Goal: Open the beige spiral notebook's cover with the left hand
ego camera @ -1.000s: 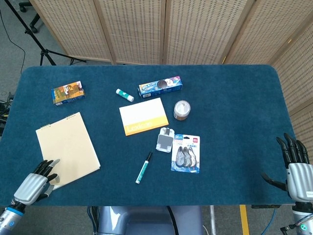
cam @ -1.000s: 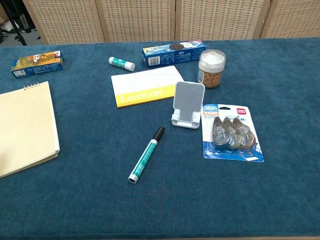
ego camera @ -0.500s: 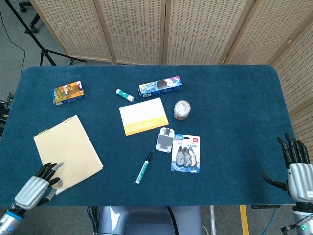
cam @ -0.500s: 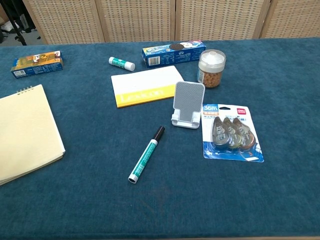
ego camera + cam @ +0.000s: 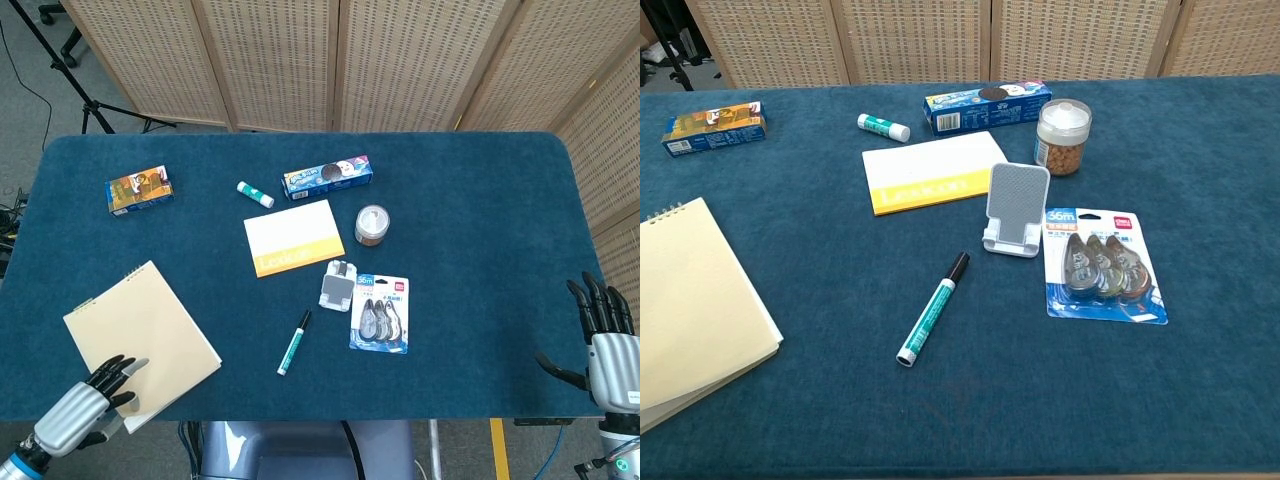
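A lidded jar (image 5: 1064, 135) holding brown pieces stands upper centre, while the closed beige spiral notebook (image 5: 140, 334) lies lower left, its near corner under the left hand (image 5: 85, 410), whose fingers and thumb grip and lift it.

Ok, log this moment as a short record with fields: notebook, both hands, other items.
notebook: beige spiral notebook at the table's near left corner, cover starting to lift at its near corner
left hand: left hand with fingers and thumb gripping the notebook's near corner
right hand: right hand at the table's right edge, fingers spread, holding nothing
centre items: marker, phone stand, tape pack, yellow pad, jar
far items: glue stick, blue box, orange box
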Tool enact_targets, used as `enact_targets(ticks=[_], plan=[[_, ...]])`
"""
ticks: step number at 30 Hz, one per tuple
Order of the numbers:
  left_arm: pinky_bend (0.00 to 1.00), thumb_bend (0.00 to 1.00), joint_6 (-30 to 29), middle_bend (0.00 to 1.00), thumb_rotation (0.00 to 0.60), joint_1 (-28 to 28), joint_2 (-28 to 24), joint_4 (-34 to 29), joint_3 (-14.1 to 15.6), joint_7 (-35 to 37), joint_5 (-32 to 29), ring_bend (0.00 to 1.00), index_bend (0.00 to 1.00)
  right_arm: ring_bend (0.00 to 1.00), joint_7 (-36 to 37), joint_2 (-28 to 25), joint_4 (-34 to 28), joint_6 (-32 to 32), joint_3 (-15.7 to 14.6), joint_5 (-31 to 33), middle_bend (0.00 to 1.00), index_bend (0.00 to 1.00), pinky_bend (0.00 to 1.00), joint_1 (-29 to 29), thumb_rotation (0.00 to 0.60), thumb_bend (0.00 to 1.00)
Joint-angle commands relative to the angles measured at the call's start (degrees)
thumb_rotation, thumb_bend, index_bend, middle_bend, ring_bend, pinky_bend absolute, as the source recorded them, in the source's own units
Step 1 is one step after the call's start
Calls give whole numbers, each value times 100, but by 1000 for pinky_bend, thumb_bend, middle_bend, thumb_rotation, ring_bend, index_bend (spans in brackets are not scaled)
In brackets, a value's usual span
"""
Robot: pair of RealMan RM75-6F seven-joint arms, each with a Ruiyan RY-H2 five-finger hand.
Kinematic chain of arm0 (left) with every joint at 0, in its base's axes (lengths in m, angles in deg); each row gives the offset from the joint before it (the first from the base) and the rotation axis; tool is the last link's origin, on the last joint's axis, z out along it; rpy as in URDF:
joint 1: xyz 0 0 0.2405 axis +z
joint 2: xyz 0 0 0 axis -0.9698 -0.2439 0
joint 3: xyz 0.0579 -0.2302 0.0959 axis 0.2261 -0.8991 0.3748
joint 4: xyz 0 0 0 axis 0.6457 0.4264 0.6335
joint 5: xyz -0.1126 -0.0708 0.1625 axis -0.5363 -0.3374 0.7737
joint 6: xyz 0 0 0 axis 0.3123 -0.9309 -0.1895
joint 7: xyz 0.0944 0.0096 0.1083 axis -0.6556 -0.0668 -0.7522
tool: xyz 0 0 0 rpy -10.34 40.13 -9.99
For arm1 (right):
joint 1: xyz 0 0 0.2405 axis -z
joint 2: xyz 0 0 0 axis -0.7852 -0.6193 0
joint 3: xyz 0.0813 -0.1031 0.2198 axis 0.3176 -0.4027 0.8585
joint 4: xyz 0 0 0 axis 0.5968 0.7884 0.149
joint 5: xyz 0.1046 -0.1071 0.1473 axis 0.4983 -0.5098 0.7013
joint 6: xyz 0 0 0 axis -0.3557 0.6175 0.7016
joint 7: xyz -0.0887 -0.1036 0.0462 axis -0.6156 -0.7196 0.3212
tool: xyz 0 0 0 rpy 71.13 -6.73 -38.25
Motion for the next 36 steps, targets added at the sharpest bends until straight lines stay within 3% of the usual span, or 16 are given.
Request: enact_targets(ticks=[1,8,13,18,24,28,36], plan=[[0,544,-95,0,600,-11,27,42,76,122,114,0,912,0,3,-1,0,2,4,4,0,0,0,1,600,0],[0,544,-213,0,600,10,90,83,-6,453,-16,0,912,0,16,-6,4,-5,6,11,0,0,0,-1,600,0],[0,543,-41,0,600,-173,11,-297,-402,2202,-822,0,913,0,30,-17,-16,23,2,-8,0,0,0,11,600,0],[0,544,28,0,600,-190,-139,-745,-871,2870,-1527,0,913,0,46,-24,-13,9,-2,-5,0,0,0,9,600,0],[0,543,198,0,600,-240,-72,-1112,-1720,2238,-2514,0,913,0,30,-13,-14,-4,-8,-17,0,0,0,1,600,0],[0,544,395,0,600,-393,58,-1168,-2230,1440,-3037,0,913,0,19,-6,-9,-21,-5,1,0,0,0,-5,600,0],[0,544,502,0,600,-647,353,-885,-2956,-293,-3806,0,913,0,6,6,1,-50,1,22,0,0,0,-20,600,0]])
